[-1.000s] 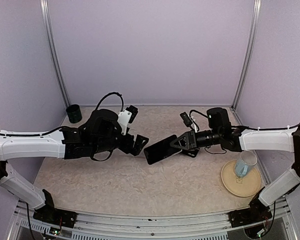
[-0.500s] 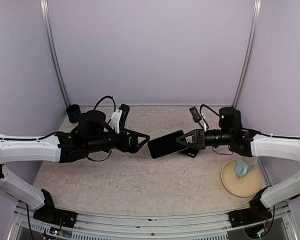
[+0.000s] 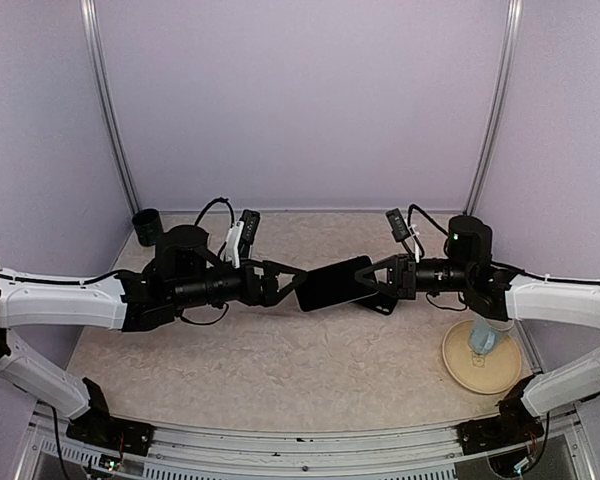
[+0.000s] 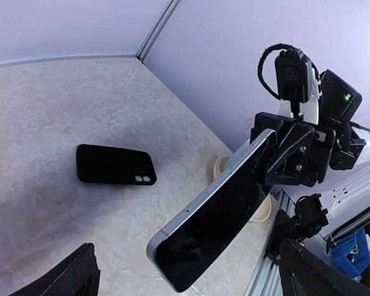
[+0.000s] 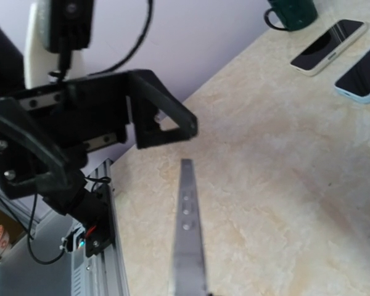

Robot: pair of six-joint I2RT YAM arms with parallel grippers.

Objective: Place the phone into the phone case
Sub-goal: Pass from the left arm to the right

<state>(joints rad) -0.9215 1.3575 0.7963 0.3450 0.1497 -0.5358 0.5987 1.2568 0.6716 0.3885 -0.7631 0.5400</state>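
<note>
My right gripper (image 3: 382, 279) is clamped on one short end of the phone (image 4: 217, 214), pinching it across its faces. The rest of the slab sticks out free in mid-air, screen side tilted up and toward my other wrist. I hold it by the end, I judge, so most of its length is bare for a second grip. My left gripper (image 3: 288, 281) faces it with its fingers (image 4: 74, 279) spread as wide as they go. The phone's free end is about level with their tips and, as far as I can tell, touches neither. The two wrists are lined up nose to nose above the table (image 3: 250, 370), which reads to me as a handover or a regrip rather than an insertion. The case (image 4: 116, 164) lies flat on the table under and behind the phone, well apart from it. Its camera cut-out shows, but I cannot tell whether the open side is up. Nothing pins the case yet, so it could slide when the phone is pressed in.
</note>
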